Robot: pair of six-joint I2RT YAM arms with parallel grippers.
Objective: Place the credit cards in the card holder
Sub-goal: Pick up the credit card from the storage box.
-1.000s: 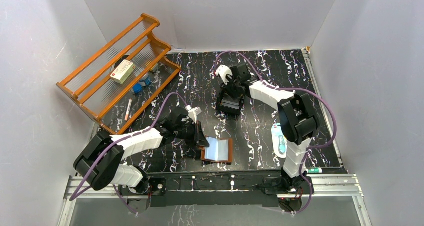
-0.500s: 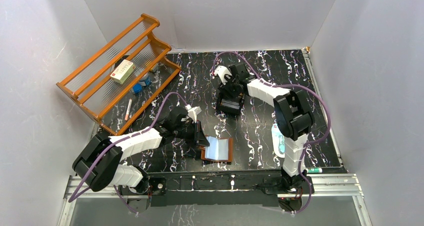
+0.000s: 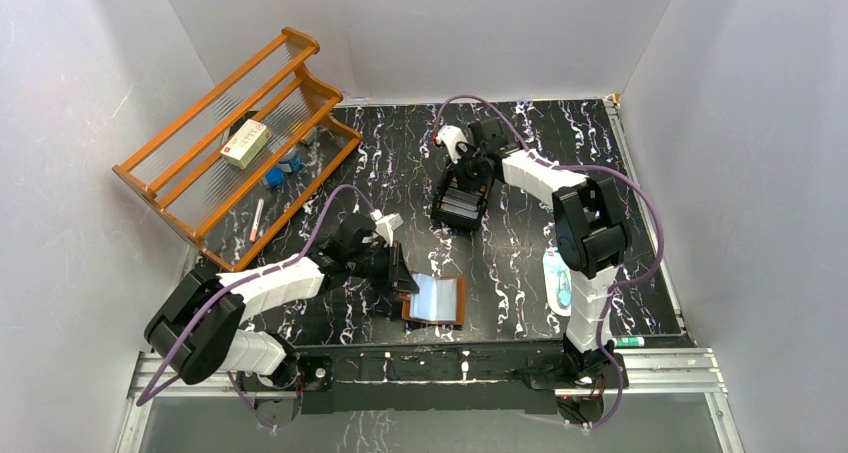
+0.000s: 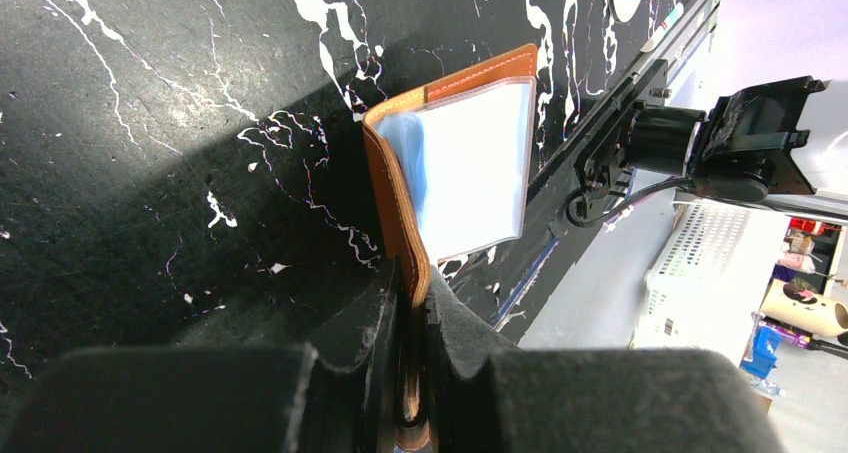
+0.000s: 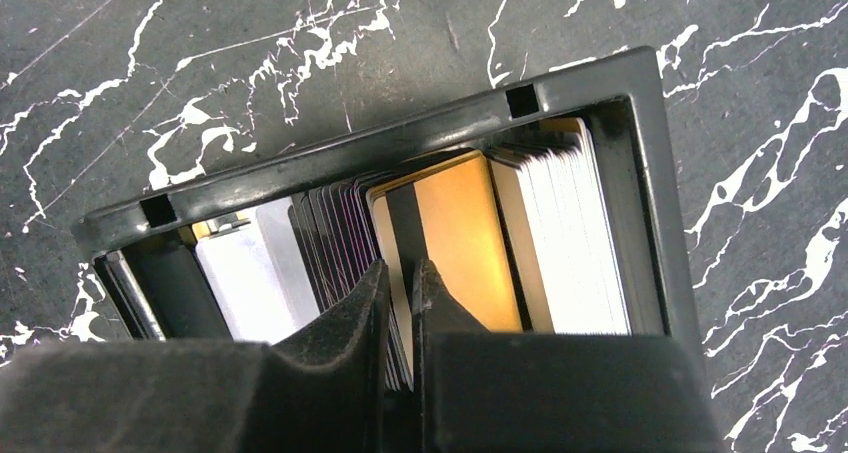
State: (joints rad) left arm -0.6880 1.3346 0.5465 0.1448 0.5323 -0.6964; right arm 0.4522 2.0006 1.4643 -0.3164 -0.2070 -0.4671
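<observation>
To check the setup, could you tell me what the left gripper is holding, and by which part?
The left gripper holds the brown leather fold-over card holder, pinched by the edge of its raised cover flap.

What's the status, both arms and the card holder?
Left gripper shut on card holder, held open. Right gripper pinching gold card in black tray. Nothing between tray and holder.

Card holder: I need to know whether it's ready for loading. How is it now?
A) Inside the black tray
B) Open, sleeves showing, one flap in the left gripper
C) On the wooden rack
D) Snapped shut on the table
B: the card holder lies open with its pale blue sleeves showing, and the left gripper is shut on one brown flap.
</observation>
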